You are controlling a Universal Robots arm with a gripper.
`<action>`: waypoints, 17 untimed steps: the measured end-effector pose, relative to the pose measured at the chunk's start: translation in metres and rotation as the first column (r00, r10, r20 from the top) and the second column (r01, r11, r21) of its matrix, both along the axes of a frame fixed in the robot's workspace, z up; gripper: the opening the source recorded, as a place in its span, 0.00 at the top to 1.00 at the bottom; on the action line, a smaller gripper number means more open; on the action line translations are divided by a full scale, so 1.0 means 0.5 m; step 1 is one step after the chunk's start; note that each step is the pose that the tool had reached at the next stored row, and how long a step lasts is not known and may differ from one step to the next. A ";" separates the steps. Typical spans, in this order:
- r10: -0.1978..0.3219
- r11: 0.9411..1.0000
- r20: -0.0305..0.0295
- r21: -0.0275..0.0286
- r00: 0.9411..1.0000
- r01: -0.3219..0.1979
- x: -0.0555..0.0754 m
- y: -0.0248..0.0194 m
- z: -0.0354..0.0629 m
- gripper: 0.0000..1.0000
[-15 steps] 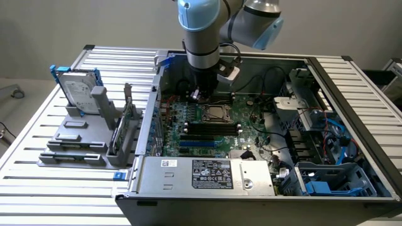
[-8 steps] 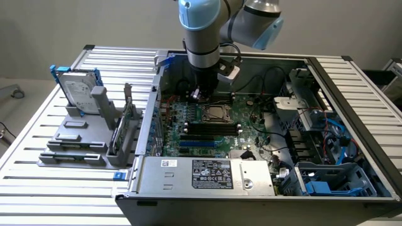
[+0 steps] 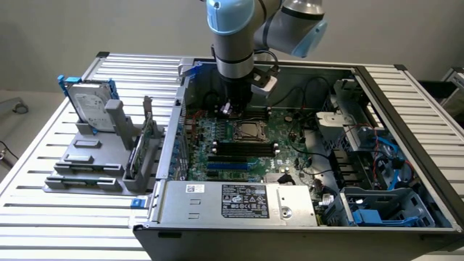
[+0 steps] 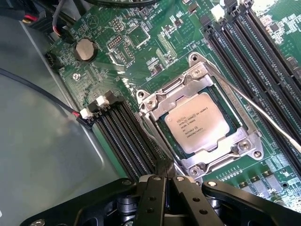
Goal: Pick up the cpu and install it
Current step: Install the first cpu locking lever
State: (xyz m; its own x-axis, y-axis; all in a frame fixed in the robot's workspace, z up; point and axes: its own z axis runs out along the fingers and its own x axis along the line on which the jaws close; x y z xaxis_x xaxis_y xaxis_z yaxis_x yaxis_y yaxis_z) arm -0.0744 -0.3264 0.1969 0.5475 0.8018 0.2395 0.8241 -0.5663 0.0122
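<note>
Black pincer [image 4: 164,181], closed and empty, hangs just beside the silvery square cpu [image 4: 198,128] in its metal socket frame [image 4: 151,104]; wrist view reveals lettering.

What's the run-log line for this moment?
gripper: shut, empty | cpu: lying in socket | gripper position: over motherboard, beside socket

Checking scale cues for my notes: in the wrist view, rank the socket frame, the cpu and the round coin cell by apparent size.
Largest: socket frame, around the cpu.
Middle: cpu, seated inside it.
Smallest: coin cell.
All sit on one board, so nearness hardly skews this.
</note>
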 end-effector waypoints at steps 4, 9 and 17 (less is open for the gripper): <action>0.000 1.000 0.000 -0.004 1.000 0.000 0.003 0.0000 -0.001 0.89; 0.000 1.000 0.000 -0.007 1.000 0.000 0.005 0.0001 -0.001 0.89; 0.000 1.000 0.000 -0.010 1.000 0.000 0.012 0.0000 -0.002 0.89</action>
State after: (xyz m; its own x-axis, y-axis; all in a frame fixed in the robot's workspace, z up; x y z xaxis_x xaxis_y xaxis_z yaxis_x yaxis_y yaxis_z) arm -0.0686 -0.3263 0.1957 0.5474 0.8043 0.2310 0.8241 -0.5661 0.0181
